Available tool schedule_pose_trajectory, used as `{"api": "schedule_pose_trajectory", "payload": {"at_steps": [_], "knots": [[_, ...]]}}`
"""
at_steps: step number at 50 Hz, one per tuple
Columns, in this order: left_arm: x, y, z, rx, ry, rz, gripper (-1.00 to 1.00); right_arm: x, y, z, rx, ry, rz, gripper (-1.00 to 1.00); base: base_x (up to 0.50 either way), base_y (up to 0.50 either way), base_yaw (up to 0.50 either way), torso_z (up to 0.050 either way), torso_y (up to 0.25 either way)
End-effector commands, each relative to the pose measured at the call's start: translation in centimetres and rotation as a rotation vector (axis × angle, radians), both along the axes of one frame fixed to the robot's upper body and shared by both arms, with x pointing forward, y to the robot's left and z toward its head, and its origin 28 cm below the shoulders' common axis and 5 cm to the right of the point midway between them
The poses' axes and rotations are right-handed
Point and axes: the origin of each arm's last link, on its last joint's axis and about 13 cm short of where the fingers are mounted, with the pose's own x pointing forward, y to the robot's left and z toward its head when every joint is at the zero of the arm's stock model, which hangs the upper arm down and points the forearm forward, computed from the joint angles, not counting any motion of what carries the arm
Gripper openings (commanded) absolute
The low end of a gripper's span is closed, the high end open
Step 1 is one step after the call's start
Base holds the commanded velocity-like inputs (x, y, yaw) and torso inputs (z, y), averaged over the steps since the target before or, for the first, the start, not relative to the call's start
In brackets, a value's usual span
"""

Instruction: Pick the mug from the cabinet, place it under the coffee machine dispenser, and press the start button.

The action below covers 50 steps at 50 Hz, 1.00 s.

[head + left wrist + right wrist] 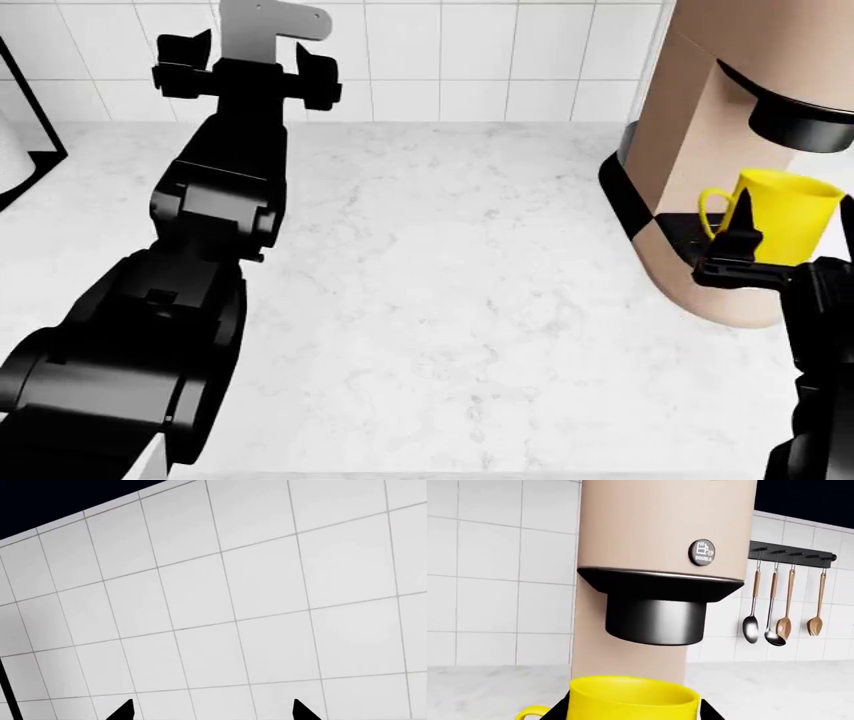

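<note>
The bright yellow mug [781,212] stands upright below the black nozzle of the dispenser [803,122] on the tall beige coffee machine [694,120]. My right gripper [761,245] is shut on the mug, its black fingers on both sides. In the right wrist view the mug's rim [635,695] is just under the dispenser [656,620], with a round button marked DOUBLE [702,551] on the machine's head. My left gripper [212,711] is open and empty, raised toward the tiled wall [253,595]; it also shows in the head view [240,70].
A white marble counter [441,300] runs to a tiled backsplash. A black-framed object [27,130] stands at the far left. Several utensils hang on a black rail [790,555] to the machine's right.
</note>
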Motion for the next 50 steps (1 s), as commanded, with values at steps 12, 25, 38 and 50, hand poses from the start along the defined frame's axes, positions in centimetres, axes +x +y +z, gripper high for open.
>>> {"api": "schedule_pose_trajectory", "payload": {"at_steps": [12,25,38,50], "knots": [[0.0,0.0,0.0,0.001,0.000,-0.001,1.00,2.8,-0.8,-0.5,-0.037,0.003,-0.046,-1.00,0.00,0.00,0.00,0.000,0.000],[0.0,-0.1,0.0,0.002,-0.002,-0.003,1.00,3.8,-0.8,-1.0,-0.050,0.023,-0.058,-1.00,0.00,0.00,0.00,0.000,0.000],[0.0,0.0,0.1,0.002,-0.004,-0.002,1.00,4.3,-1.0,-1.5,-0.042,0.027,-0.072,-1.00,0.00,0.00,0.00,0.000,0.000],[0.0,0.0,0.3,0.002,-0.007,-0.002,1.00,5.0,-1.0,-2.1,-0.036,0.031,-0.075,-1.00,0.00,0.00,0.00,0.000,0.000]]}}
